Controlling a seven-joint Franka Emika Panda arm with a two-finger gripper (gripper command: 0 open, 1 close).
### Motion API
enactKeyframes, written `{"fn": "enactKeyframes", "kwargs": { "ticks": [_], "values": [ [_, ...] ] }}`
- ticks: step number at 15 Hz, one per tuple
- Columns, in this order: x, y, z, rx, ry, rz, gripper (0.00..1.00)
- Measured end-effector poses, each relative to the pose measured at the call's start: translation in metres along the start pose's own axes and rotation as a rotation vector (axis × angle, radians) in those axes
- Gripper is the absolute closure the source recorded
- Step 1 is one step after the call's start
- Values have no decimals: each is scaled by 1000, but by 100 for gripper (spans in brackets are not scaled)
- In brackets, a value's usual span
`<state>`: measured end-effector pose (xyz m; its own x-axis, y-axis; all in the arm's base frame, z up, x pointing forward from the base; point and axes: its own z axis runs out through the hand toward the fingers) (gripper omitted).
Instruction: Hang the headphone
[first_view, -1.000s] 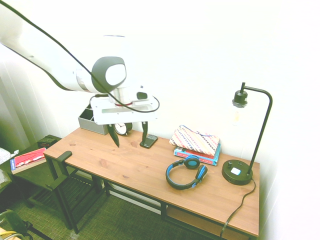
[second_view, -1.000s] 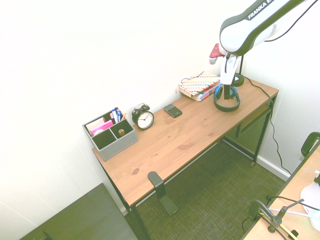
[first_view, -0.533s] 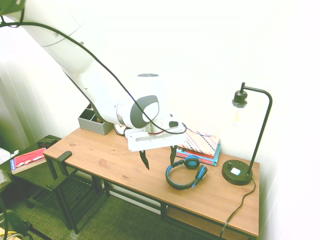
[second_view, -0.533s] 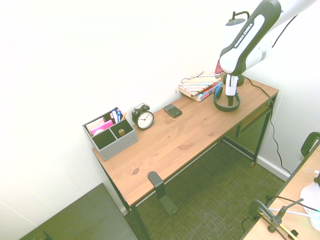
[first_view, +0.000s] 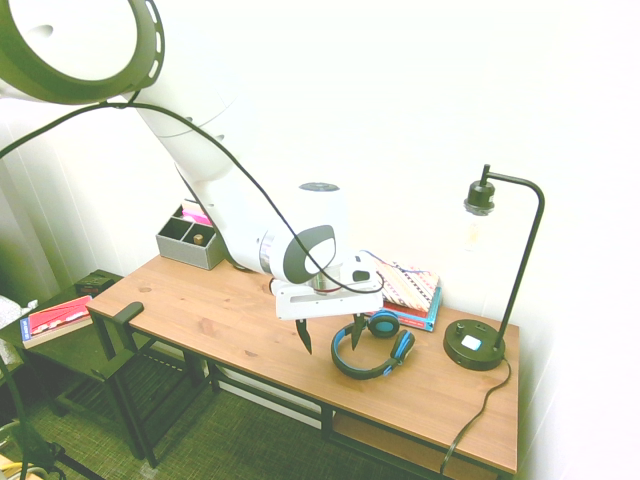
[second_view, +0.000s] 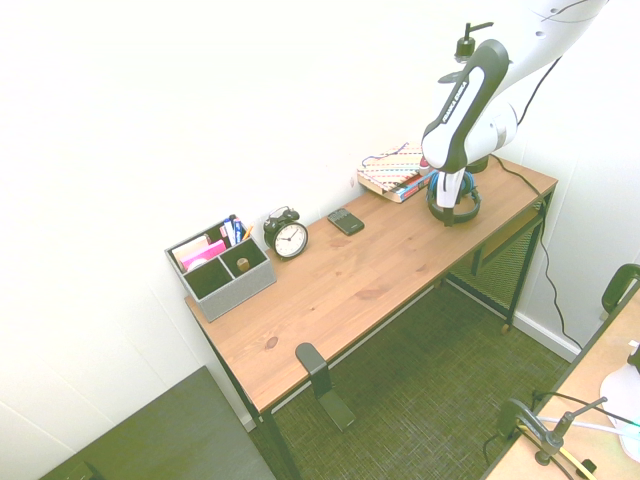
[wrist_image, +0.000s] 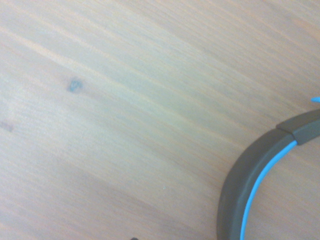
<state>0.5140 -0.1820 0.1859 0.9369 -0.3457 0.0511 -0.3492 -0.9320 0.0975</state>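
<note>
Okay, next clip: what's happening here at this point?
A white robot arm hangs its claw open, pointing down, just above the wooden desk, beside the black-and-blue headphone. The headphone lies flat on the desk, not yet gripped, between a stack of books and a black desk lamp. A black hook is clamped to the desk's front edge at the other end, with nothing on it.

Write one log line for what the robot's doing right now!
gripper: open, empty, pointing down | headphone: flat on desk, beside gripper, not gripped | hung: no
</note>
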Motion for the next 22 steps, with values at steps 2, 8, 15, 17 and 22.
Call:
{"fn": "enactKeyframes", "kwargs": {
  "ticks": [2, 8, 15, 17, 22],
  "values": [
    [4, 0, 5, -2, -2, 2, 100],
    [16, -4, 17, -11, -11, -6, 100],
    [14, -2, 25, -18, -28, 9, 100],
    [14, -2, 25, -19, -28, 15, 100],
    [11, -19, -24, -48, -94, 175, 100]
  ]
}}
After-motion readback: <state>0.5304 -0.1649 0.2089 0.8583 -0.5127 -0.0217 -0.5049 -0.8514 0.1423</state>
